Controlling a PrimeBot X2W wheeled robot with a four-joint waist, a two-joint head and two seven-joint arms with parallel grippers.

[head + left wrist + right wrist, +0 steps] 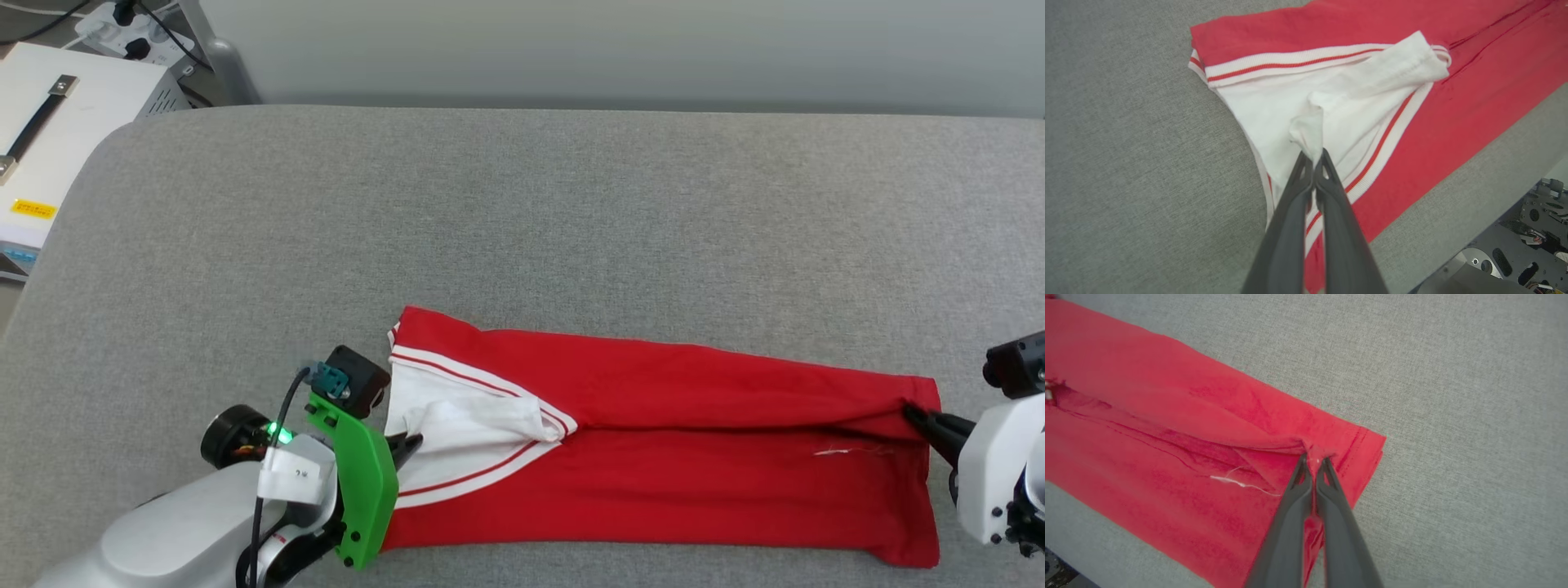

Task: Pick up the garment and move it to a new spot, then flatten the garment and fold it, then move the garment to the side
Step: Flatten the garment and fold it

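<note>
The garment (pixel 669 457), a red shirt with white striped sleeves, lies folded lengthwise into a long band near the front edge of the grey table (pixel 522 212). My left gripper (pixel 406 447) is shut on a pinch of white sleeve cloth at the band's left end; in the left wrist view the dark fingertips (pixel 1312 159) clamp that white fold of the garment (pixel 1453 106). At the right end, my right gripper (pixel 916 416) is shut on the red hem, and the right wrist view has the tips (pixel 1313 461) pinching bunched cloth of the garment (pixel 1167 428).
A white box (pixel 57 131) with a black handle and cables stands off the table's far left corner. A pale wall runs behind the table. Grey cloth surface stretches wide beyond the garment. A loose white thread (pixel 1237 482) lies on the red cloth.
</note>
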